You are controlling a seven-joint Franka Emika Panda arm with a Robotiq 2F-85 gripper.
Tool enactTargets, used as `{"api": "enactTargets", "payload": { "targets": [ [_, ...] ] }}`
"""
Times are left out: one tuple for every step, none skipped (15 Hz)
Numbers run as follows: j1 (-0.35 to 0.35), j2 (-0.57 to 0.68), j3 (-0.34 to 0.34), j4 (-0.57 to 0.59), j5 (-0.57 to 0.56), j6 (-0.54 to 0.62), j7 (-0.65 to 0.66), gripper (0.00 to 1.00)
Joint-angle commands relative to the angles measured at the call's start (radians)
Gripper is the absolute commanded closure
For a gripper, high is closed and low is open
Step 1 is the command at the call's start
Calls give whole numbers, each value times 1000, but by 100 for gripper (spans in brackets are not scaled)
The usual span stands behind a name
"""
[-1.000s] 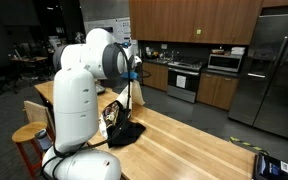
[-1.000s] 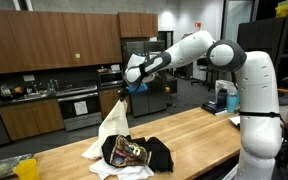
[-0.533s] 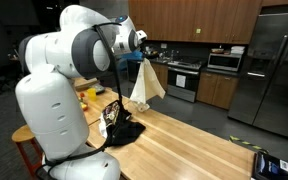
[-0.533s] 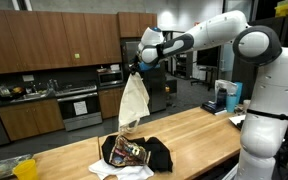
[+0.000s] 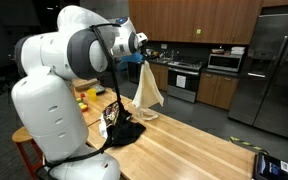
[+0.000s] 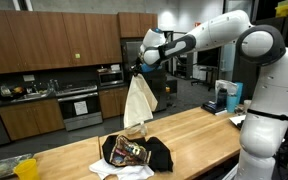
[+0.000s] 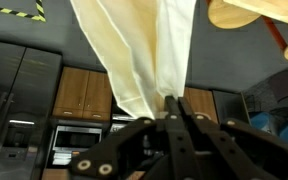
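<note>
A cream cloth (image 6: 137,103) hangs in long folds from the end effector (image 6: 136,68), pinched at its top edge by jaws closed tight on the fabric; the wrist view shows the cloth (image 7: 144,50) gathered between the fingertips of the end effector (image 7: 172,100); in both exterior views its lower hem dangles clear above the wooden bench (image 6: 194,125), beside a heap of dark clothing (image 6: 139,152); that heap bears a coloured print, too small to read; a white garment (image 6: 104,170) lies under it at the near edge; in an exterior view the cloth (image 5: 147,92) hangs before a kitchen with a steel refrigerator (image 5: 279,70) and a microwave (image 5: 224,62).
</note>
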State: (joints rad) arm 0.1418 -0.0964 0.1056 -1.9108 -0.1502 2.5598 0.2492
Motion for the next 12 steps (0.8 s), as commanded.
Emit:
{"api": "enactTargets", "payload": {
  "targets": [
    [-92,-52,-36,-13,-73,18,74,99],
    [-116,-66,-53,-9,-66,10,77,99],
    [-142,-76,-68,-9,-67,10,91,99],
    [-171,-91,-87,-15,-63,12,95,99],
    [-203,-106,-109,-18,-64,12,100,99],
    [-237,-123,-133,-27,-66,13,104,99],
    [-272,-142,-156,-46,-73,21,110,99],
    [-310,-160,-180,-75,-78,36,118,99],
    [-348,-172,-198,-107,-94,49,131,99],
    [-388,-180,-212,-152,-117,72,154,99],
    [-429,-191,-217,-205,-152,82,193,99],
    [-472,-194,-218,-253,-197,95,240,99]
  ]
}}
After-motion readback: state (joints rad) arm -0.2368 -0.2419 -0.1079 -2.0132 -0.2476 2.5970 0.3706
